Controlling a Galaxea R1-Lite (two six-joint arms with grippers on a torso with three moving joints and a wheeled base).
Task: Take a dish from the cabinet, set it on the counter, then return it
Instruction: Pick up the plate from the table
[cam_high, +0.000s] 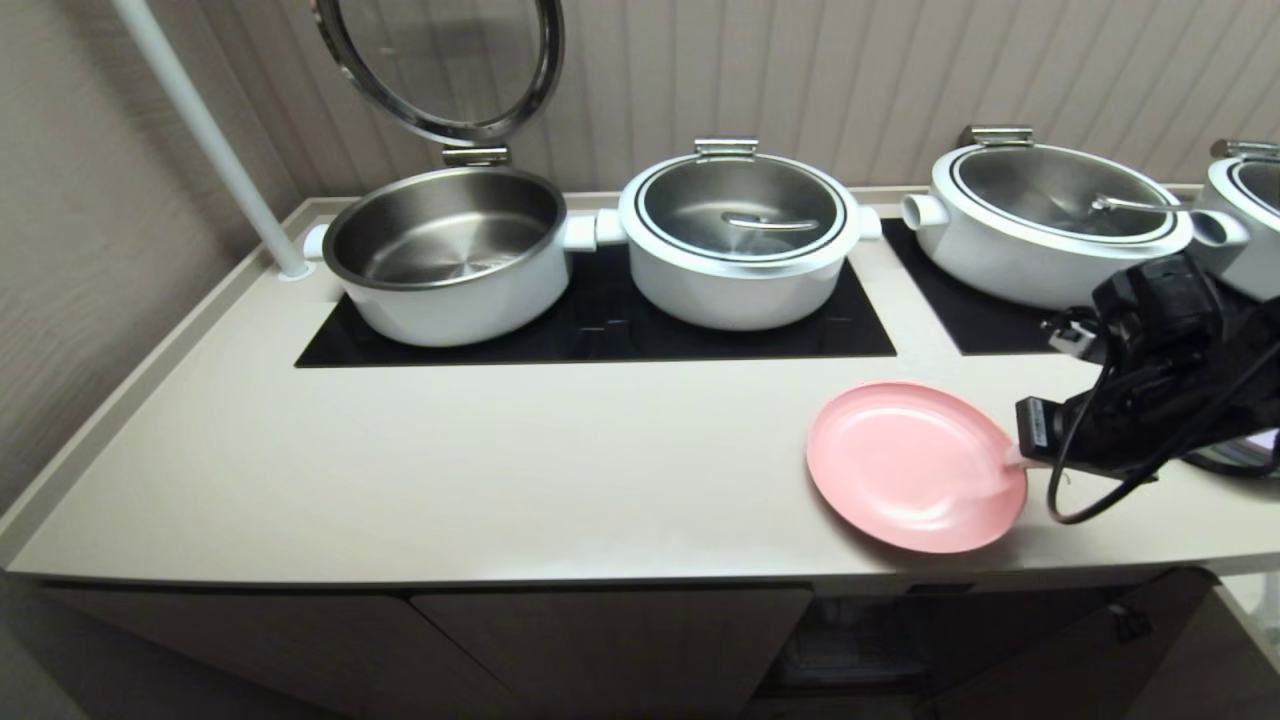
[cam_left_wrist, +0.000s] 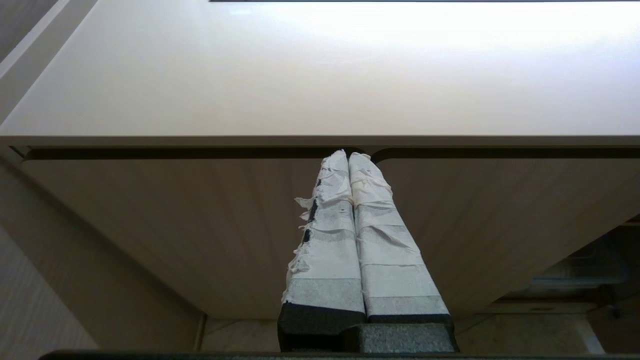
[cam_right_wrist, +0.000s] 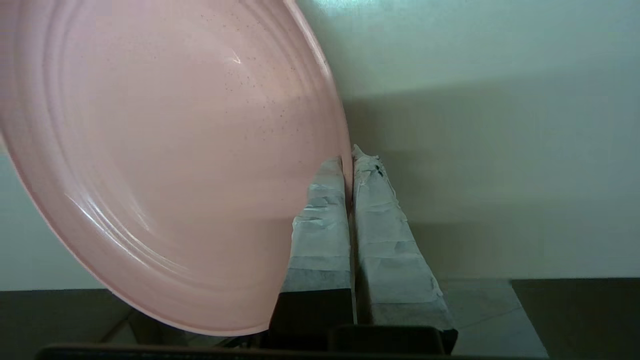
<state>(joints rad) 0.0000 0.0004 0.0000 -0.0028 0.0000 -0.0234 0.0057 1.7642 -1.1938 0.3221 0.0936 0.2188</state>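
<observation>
The dish (cam_high: 915, 465) is at the lower right of the head view, held above the counter (cam_high: 400, 470) near its front edge, ahead of the black cooktop panels (cam_high: 600, 325). The right gripper (cam_high: 1012, 458) is clenched on the dish's right rim; in the right wrist view its taped fingers (cam_right_wrist: 325, 225) pinch the thin edge, a hold that keeps the plate face unobstructed. The left gripper (cam_left_wrist: 348, 165), closed and empty, hangs before the cabinet (cam_left_wrist: 165, 220) door, idle. White pots (cam_high: 740, 240) occupy the rear.
</observation>
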